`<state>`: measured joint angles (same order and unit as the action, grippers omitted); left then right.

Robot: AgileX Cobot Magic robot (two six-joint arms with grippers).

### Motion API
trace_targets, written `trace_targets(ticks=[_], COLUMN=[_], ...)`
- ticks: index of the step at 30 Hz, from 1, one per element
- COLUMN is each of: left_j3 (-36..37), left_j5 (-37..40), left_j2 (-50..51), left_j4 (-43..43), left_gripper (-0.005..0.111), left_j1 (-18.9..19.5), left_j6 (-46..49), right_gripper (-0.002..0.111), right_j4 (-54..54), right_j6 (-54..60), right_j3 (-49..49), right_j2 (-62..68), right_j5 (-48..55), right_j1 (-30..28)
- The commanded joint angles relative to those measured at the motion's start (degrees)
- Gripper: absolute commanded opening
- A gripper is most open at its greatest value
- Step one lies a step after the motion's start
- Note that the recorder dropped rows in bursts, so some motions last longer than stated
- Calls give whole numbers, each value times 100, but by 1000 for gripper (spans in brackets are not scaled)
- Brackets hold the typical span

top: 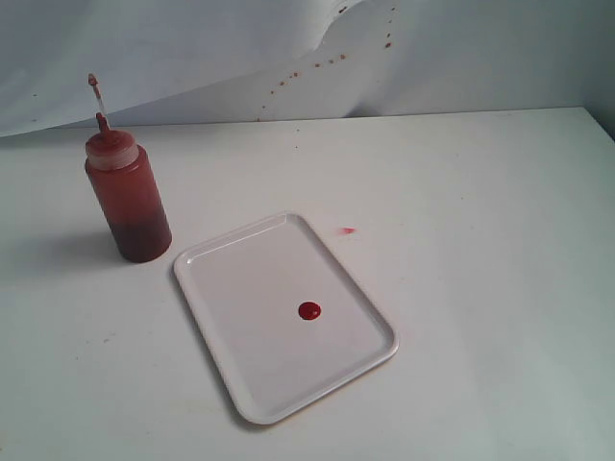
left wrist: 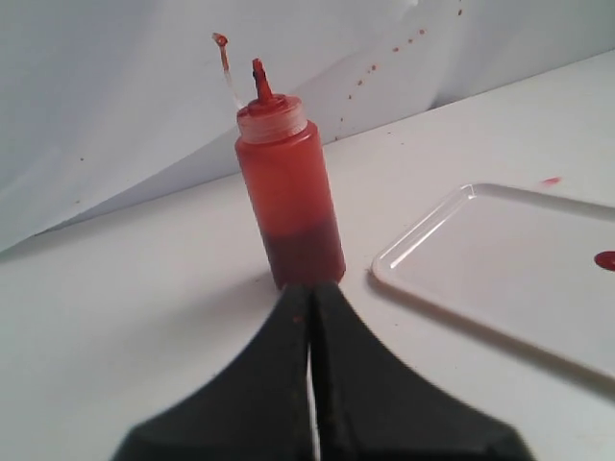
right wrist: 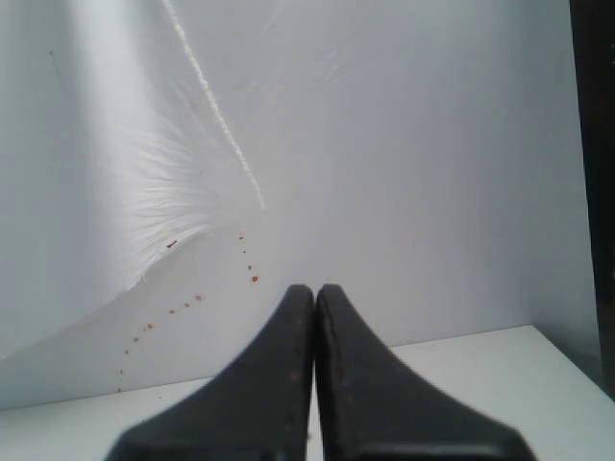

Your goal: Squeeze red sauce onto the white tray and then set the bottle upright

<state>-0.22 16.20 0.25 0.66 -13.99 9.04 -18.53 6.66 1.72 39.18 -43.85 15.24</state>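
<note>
The left pincer (left wrist: pixel 309 288), its two black fingers pressed together with only a hairline seam between them, grips nothing and points at the foot of the translucent cylindrical plastic squeeze bottle (left wrist: pixel 288 192), seen from the left wrist. The bottle (top: pixel 130 206) stands upright on the white table (top: pixel 480 192), left of centre, near the far left corner of the flat rectangular white plastic tray (top: pixel 245 288) but not touching it. A dark red layer of sauce fills its lower part, with orange-red film coating the wall above. The whitish domed cap carries a thin red-stained nozzle, and a clear strap with a red tip rises beside it.

The tray lies at an angle in the middle of the table. On it, right of its centre, sits one small round glossy blob of dark red sauce (top: pixel 308 311). A pale pink-red smear (top: pixel 346 230) marks the table just off the tray's far right edge. Tiny red specks (top: pixel 317 65) dot the white backdrop.

The right pincer (right wrist: pixel 315 288), fingers likewise pressed together and empty, faces the speckled backdrop above the table's rear edge.
</note>
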Motion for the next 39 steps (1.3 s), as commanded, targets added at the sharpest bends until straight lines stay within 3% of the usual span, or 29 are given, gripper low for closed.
trace_targets(ticks=[1,20,24,30,39], left_j3=[22,22,22,22,22], left_j5=[18,53,22,22,22], left_j2=[-25,-25,-25,-25,-25], left_j4=[-606,-752,-752,-752,-752], left_gripper=[0,0,0,0,0], left_j1=[-28,-4,343,1200,1348], left_j6=[4,4,4,4,4], right_gripper=[0,0,0,0,0], right_j4=[13,13,13,13,13], right_j6=[47,61,45,45,45], right_j3=[-27,-27,-27,-27,-27], right_j2=[-38,-38,-38,-38,-38], right_j5=[-7,-7,-7,-7,-7], right_j1=[-43,-43,-43,-43,-43])
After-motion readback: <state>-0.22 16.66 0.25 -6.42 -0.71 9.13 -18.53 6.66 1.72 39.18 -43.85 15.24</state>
